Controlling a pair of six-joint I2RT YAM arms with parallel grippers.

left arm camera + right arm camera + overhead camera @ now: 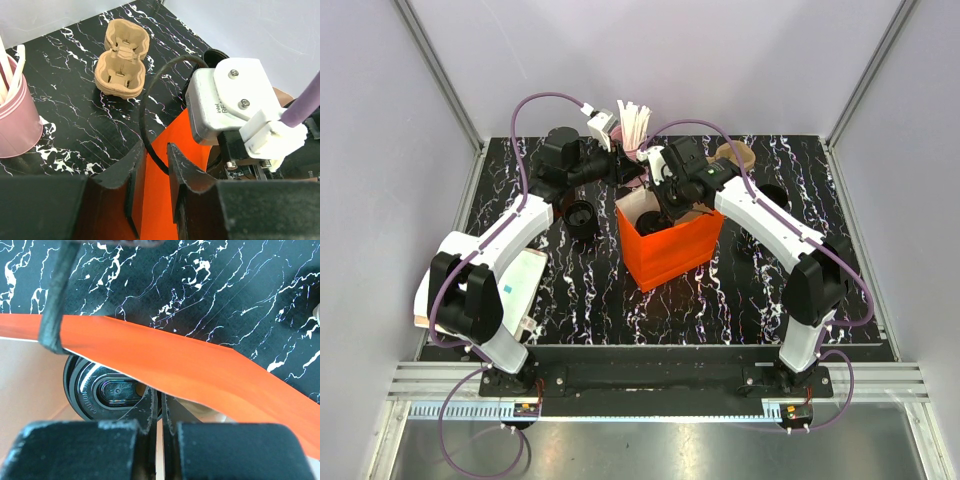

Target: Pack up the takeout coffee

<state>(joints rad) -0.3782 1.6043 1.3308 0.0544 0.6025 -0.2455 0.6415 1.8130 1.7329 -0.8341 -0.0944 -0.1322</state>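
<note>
Grip on the left comes first: your left gripper [156, 152] stands narrow, one finger on each side of the dark cord handle of the orange paper bag [665, 258] at the bag's far left corner. It looks set to hold the bag by that handle. The bag stands upright about the middle of the table [585, 292], a little toward the far edge.

Inside the bag sits the takeout coffee [112, 390]. It is upright with the lid facing up, so its long axis runs straight up and down. It sits low against the bag's wall, and the orange wall hides part of the lid.

Your right gripper [159, 399] is inside the bag's mouth, jaws pressed together with nothing between them. In the right wrist view the lid lies just left of the tips. It is close, though you can't tell whether they touch.

The right arm is much the nearer to the cup; the left is only at the handle. I judge the cup to be in place, so what matters now is the way out: straight up along the cup's axis. Drifting toward the lid could tip the cup, and drifting the other way could snag the paper. A dark cord [54, 315] crosses the rim on the left of that view; it looks to be a handle of the bag, so keep clear of it.
</note>
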